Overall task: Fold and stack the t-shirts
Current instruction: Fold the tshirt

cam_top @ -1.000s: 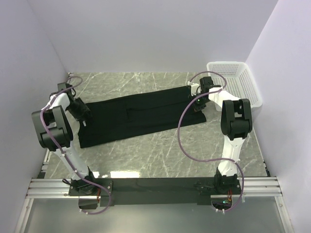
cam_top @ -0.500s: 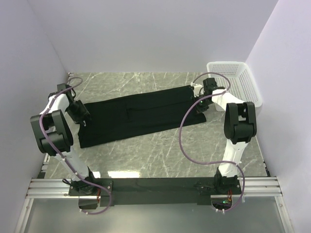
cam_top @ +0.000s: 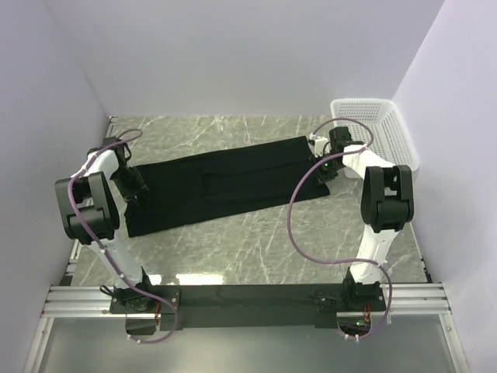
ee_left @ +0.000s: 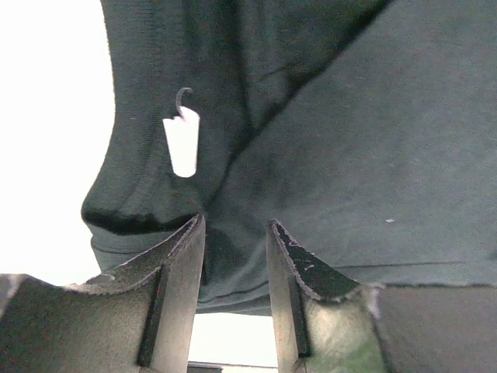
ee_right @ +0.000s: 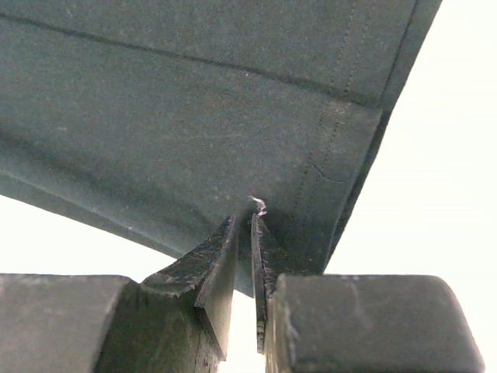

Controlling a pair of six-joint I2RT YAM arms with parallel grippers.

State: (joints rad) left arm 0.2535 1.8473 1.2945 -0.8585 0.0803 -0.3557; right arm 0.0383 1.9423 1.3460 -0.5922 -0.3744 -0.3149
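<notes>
Top external shows one t-shirt (cam_top: pixel 225 183) lying as a long black band across the middle of the bench (cam_top: pixel 256 249), its left end nearer the arm bases and its right end farther back. At the nearer end sits the left pincer (cam_top: pixel 133 193). Its wrist view has the two fingers standing apart over the cloth, close to the white neck label (ee_left: pixel 182 144), so it appears not yet to be gripping the collar end. At the farther end the right pincer (cam_top: pixel 326 172) is closed almost fully on a corner by the stitched hem (ee_right: pixel 342 116). Behind it, in the far right corner, stands a white basket (cam_top: pixel 377 132); what it holds cannot be made out. By my reading the lengthwise folds are done, since the sleeves no longer show. The crosswise fold, bringing one end over the other, is not yet made, and no stack is visible anywhere
</notes>
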